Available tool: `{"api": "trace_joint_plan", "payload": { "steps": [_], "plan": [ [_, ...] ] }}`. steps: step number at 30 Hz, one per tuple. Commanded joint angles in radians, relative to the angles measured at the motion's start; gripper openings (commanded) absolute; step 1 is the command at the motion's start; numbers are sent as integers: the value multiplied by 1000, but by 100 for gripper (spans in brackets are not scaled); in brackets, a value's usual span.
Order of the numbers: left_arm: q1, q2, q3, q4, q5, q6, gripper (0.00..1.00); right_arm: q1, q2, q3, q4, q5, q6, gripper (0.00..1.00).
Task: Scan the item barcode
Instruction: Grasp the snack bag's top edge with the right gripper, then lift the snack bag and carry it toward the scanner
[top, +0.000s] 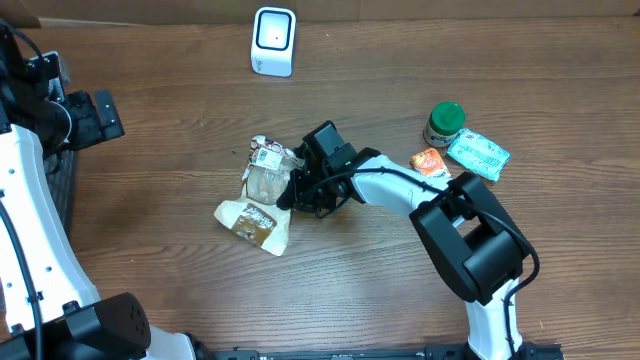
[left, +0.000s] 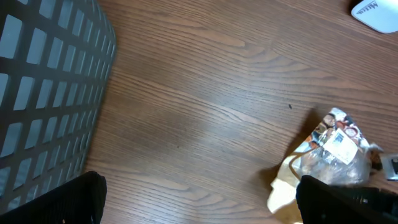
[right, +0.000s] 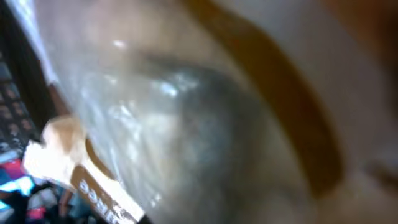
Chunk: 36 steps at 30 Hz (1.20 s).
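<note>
At table centre, the right gripper (top: 297, 190) was clamped on the right edge of the clear snack bag (top: 266, 178); the bag had a tan end (top: 250, 220) on its near side; the white scanner (top: 273, 40) stood well apart at the far edge; at far left, the left gripper (top: 108, 115) had its jaws wide apart beside a mesh basket (left: 43, 93)

Scanner (top: 273, 40) behind bag (top: 266, 175), jar (top: 444, 122) well right, basket (left: 43, 87) far left
</note>
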Motion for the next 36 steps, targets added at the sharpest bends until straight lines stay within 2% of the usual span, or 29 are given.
{"api": "trace_joint_plan", "payload": {
  "steps": [1, 6, 10, 13, 15, 19, 25, 29, 36],
  "plan": [
    [-3, -3, 11, 0, 6, 17, 100, -47, 14, 29, -47, -29, -96, 4],
    [-3, -3, 11, 0, 6, 17, 100, -85, -27, 117, -209, -28, -290, 4],
    [-3, -3, 11, 0, 6, 17, 100, -90, -65, 263, -457, 12, -531, 4],
    [-3, -3, 11, 0, 6, 17, 100, -85, -95, 374, -614, 118, -634, 4],
    [-3, -3, 11, 0, 6, 17, 100, -85, -117, 420, -660, 114, -679, 4],
    [-3, -3, 11, 0, 6, 17, 100, -85, -182, 465, -686, 111, -709, 4],
    [-3, -3, 11, 0, 6, 17, 100, -78, -273, 465, -697, 94, -834, 4],
    [-3, -3, 11, 0, 6, 17, 100, -81, -336, 465, -694, -24, -936, 4],
    [-3, -3, 11, 0, 6, 17, 100, -89, -450, 465, -682, -52, -951, 4]
  ]
}}
